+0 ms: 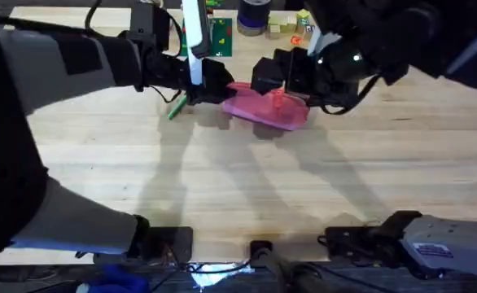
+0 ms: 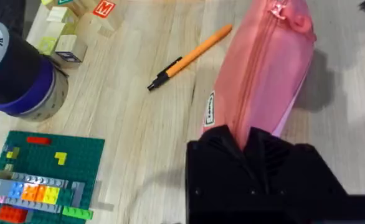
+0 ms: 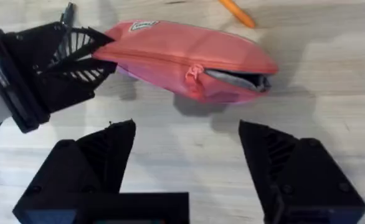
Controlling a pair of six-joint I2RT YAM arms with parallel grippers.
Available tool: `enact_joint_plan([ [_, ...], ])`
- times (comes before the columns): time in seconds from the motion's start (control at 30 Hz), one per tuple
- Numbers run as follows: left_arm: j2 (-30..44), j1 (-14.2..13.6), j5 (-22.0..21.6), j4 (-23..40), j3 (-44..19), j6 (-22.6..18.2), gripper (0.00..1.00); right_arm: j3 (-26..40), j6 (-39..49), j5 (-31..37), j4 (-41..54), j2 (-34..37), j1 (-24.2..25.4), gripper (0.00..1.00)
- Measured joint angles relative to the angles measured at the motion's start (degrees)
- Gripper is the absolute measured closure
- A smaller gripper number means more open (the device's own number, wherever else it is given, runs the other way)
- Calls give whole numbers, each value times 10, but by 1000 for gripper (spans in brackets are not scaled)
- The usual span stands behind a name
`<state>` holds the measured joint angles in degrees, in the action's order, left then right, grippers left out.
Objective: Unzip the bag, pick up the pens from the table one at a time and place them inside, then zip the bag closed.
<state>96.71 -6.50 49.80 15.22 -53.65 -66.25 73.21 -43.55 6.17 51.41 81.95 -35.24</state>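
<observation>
At the far middle of the table (image 1: pixel 247 195), the left gripper (image 2: pixel 250 142) is clamped on one end of the pink pouch (image 3: pixel 182 59). Right gripper (image 3: pixel 187 149) hovers beside the pouch, fingers spread wide, holding nothing. Zipper partly drawn back; grey lining shows at the opened end, contents not discernible. Small label on the pouch, unreadable. Orange pen (image 2: pixel 189 57) lies just beside the pouch; green pen (image 1: pixel 176 107) near the left gripper.

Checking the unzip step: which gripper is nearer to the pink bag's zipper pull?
Right. The right gripper is open, facing the zipper pull with a gap of table between. The left gripper is shut on the bag at its closed end, away from the pull.
</observation>
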Motion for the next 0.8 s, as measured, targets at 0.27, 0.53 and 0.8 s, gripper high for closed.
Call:
enact_joint_plan([
  [0.27, 0, 0, 0, 0, 0, 0, 959, 0, 0, 0, -7, 32, 0, 6],
  [0.53, 0, 0, 0, 0, 0, 0, 959, 0, 0, 0, -35, 63, 0, 6],
  [0.8, 0, 0, 0, 0, 0, 0, 958, 0, 0, 1, -54, 82, 0, 6],
])
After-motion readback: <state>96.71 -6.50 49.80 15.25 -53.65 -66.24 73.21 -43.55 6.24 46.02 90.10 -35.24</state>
